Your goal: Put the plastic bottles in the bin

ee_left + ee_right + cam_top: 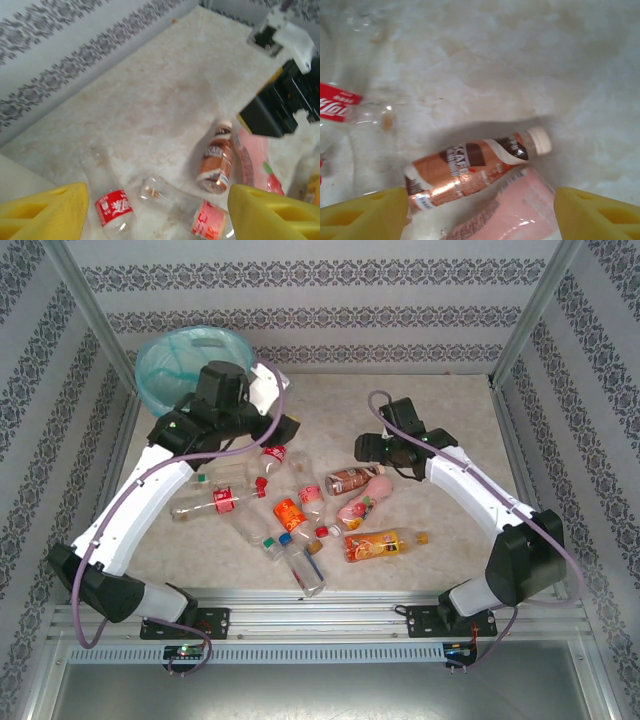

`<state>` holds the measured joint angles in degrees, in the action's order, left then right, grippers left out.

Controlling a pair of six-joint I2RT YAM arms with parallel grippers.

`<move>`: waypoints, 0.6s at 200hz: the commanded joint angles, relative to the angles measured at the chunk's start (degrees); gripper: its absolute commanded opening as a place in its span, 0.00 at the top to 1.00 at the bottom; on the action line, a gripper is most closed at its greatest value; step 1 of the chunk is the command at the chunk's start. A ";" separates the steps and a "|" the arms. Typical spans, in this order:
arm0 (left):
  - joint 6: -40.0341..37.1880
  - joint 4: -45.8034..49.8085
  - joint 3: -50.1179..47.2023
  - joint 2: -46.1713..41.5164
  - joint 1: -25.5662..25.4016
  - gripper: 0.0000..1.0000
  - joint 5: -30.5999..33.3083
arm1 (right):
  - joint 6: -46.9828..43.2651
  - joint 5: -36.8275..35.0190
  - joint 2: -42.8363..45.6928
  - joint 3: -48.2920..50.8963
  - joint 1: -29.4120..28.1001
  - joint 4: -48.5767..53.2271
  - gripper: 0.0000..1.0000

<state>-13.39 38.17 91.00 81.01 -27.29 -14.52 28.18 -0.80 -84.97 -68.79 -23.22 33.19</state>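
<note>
Plastic bottles (289,515) clear, glossy, smooth; brown-labelled bottle (470,172) wrapped in shiny film; table (330,410) matt, marbled stone look; bin (141,362) lined with thin, translucent plastic bag (185,365).

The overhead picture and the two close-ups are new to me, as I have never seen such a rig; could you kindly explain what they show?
The overhead picture comes from a fixed camera above two white robot arms, the left arm and the right arm, bolted at the near edge of a pale marbled table. The close-ups come from cameras on the wrists; the yellow shapes are each gripper's own fingers. Small clear plastic bottles lie scattered on the table. The round cream-white bin, lined with a blue-green bag, stands at the far left corner. The left gripper hangs open above the bottles. The right gripper is open over a brown-labelled bottle with a white cap, which lies against a pink-labelled bottle. Neither gripper holds anything.
</note>
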 commanded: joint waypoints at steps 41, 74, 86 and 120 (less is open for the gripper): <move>-2.67 -1.70 -3.17 -1.15 -1.63 0.25 -0.55 | 14.42 0.46 0.85 11.71 -0.15 -1.64 0.22; -2.94 -1.80 -3.79 -1.78 -1.63 0.25 -0.08 | 18.05 1.40 -1.46 13.55 -0.60 -4.35 0.19; -3.12 -1.89 -4.08 -1.95 -1.63 0.24 0.09 | 18.82 2.04 -2.31 13.94 -0.64 -5.32 0.19; -3.40 -1.67 -4.36 -1.98 -1.63 0.24 0.35 | 19.87 3.81 -4.29 13.95 -0.54 -7.82 0.19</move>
<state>-15.11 37.69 87.15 80.51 -28.18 -14.68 45.41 1.21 -87.77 -55.37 -23.40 28.16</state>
